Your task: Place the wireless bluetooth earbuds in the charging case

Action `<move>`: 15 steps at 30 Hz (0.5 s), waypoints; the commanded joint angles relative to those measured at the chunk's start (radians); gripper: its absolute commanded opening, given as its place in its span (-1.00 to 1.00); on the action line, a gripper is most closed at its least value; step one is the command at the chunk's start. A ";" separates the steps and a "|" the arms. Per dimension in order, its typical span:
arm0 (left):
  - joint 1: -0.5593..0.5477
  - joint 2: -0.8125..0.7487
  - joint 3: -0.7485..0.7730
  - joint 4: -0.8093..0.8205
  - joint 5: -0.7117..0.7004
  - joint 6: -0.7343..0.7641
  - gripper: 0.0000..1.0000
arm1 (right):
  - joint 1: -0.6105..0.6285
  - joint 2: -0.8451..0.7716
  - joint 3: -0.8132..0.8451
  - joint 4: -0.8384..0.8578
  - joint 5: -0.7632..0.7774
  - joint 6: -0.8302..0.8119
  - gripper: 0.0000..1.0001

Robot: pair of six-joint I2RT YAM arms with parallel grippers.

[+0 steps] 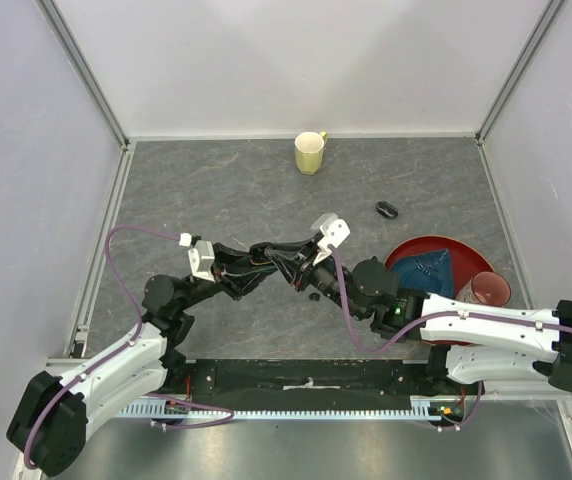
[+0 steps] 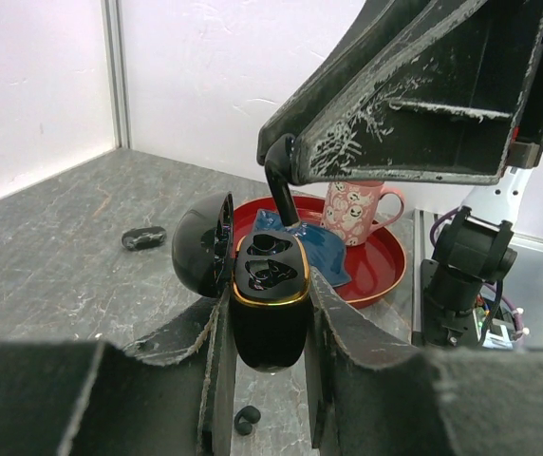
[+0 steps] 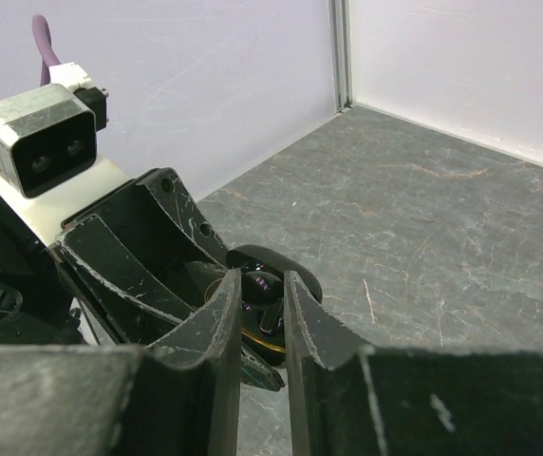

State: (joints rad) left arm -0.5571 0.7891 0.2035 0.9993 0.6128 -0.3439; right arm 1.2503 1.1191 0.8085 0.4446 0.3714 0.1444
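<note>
**Open case held up, one earbud pinched above it**

The left gripper is closed narrow on the case and grips its lower half from both sides, upright and lifted off the table; the lid stands open to one side, and the gold-rimmed top with its two hollows faces up. The right gripper hangs directly over the case with its fingers almost together; a curved black earbud sticks down from between them, its lower end just above the open case, and I cannot tell if it touches. A second earbud lies loose on the table under the two grippers. Behind the case is a red plate with a blue pouch in it, and a pink mug at its far edge; a small black piece lies apart on the table, and a yellow-green mug stands near the back wall.
</note>
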 commanded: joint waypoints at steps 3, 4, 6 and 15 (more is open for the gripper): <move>-0.003 -0.022 0.033 0.059 0.021 -0.020 -0.96 | 0.015 0.015 0.046 0.031 0.011 -0.037 -1.00; -0.003 -0.022 0.031 0.061 0.019 -0.020 -0.95 | 0.017 0.018 0.046 0.028 0.009 -0.040 -1.00; -0.003 -0.025 0.031 0.061 0.018 -0.020 -0.95 | 0.021 0.019 0.046 0.019 0.014 -0.048 -1.00; -0.003 -0.033 0.033 0.062 0.016 -0.020 -0.95 | 0.046 0.021 0.037 0.011 0.076 -0.094 -1.00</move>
State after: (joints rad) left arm -0.5575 0.7712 0.2035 1.0023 0.6312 -0.3447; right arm 1.2827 1.1423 0.8089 0.4477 0.4004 0.0887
